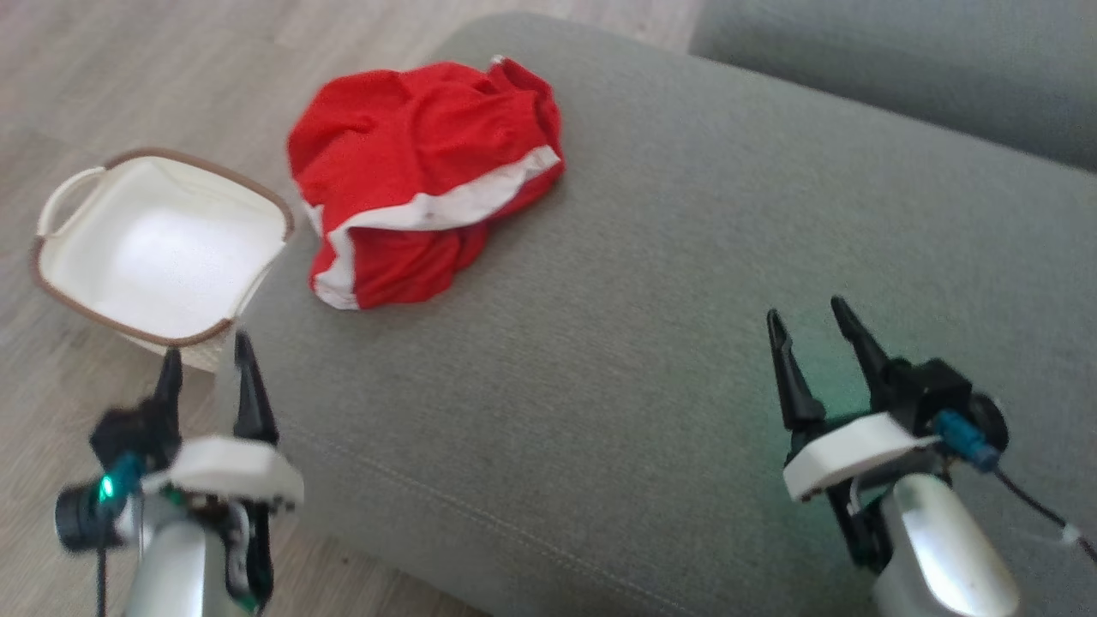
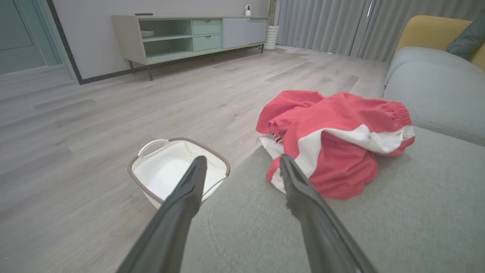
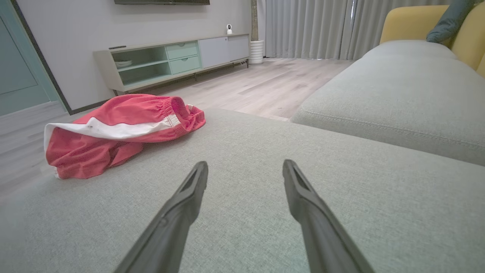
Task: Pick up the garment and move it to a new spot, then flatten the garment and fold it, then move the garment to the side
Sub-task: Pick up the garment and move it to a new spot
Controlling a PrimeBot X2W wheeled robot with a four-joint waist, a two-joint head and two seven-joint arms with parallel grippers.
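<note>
Garment [image 1: 424, 171]: red shorts with white trim, crumpled at the far left corner of the grey fabric cushion [image 1: 643, 300], one edge hanging over the side. White basket [image 1: 257, 184] sits on the floor just beside that corner. We see pale wood-look flooring [image 1: 128, 68], a low green-grey cabinet [image 2: 189, 34] against the wall, grey curtains [image 2: 322, 26], a second grey cushion [image 3: 398, 87] and a yellow backrest [image 3: 409, 22] behind it. We have the left gripper [image 1: 207, 347] and right gripper [image 1: 806, 308] both spread wide, holding nothing, well apart from the shorts.
</note>
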